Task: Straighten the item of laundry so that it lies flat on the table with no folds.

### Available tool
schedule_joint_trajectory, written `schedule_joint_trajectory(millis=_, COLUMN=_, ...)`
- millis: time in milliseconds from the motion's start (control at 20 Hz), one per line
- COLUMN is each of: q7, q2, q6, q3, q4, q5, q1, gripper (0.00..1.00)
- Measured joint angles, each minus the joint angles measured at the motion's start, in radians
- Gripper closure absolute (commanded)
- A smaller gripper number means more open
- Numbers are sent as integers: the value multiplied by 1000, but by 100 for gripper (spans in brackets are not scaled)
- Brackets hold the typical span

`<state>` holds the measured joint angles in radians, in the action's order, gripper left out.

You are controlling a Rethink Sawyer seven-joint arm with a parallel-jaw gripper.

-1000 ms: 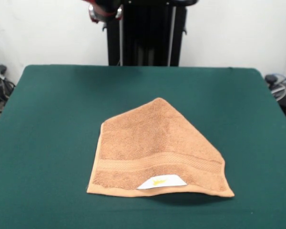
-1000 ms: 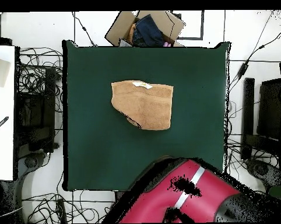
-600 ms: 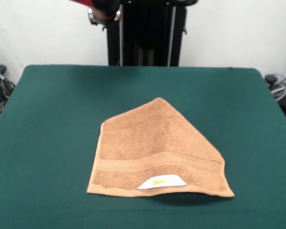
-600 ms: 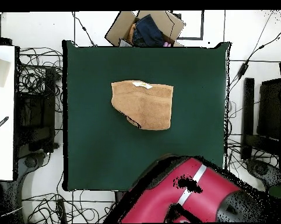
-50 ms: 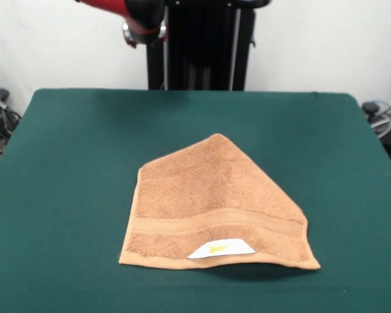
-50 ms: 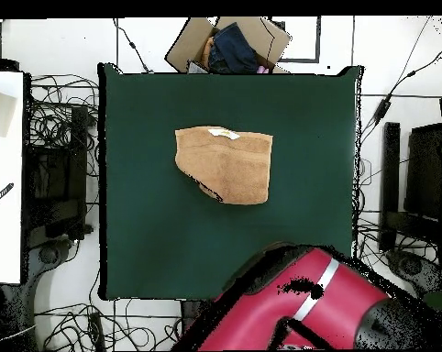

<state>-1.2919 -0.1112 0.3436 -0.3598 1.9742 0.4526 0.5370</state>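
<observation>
The item of laundry (image 5: 215,205) is an orange-tan towel lying a little in front of the middle of the green table (image 5: 65,163). One part is folded over, so its far side rises to a point. A woven band runs across it near the front edge, where a white label (image 5: 220,249) with a yellow mark sticks out. From above, the towel (image 6: 226,163) sits in the upper middle of the table (image 6: 151,238). A red arm link (image 5: 140,16) shows at the top edge, and the red arm body (image 6: 298,307) covers the table's lower right corner. I see the gripper at the end of the link.
A black pedestal (image 5: 202,45) stands behind the table's far edge. A cardboard box (image 6: 229,44) with dark cloth in it sits off the table's top edge in the overhead view. Cables lie on the floor on both sides, and a white surface (image 6: 3,174) is at the left.
The red arm link has come further into the front view at the top left, and the arm body has shifted right in the overhead view. The towel has not moved.
</observation>
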Motion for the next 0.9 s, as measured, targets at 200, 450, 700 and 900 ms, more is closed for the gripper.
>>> schedule_joint_trajectory(millis=200, q7=0, q2=8, q6=-66, q3=17, q4=0, q5=22, q1=26, gripper=0)
schedule_joint_trajectory(millis=450, q7=0, q2=17, q6=-121, q3=31, q4=1, q5=43, q1=45, gripper=0)
schedule_joint_trajectory(millis=700, q7=0, q2=17, q6=-170, q3=57, q4=5, q5=68, q1=72, gripper=0)
schedule_joint_trajectory(millis=900, q7=0, q2=17, q6=-212, q3=77, q4=11, q5=86, q1=99, gripper=0)
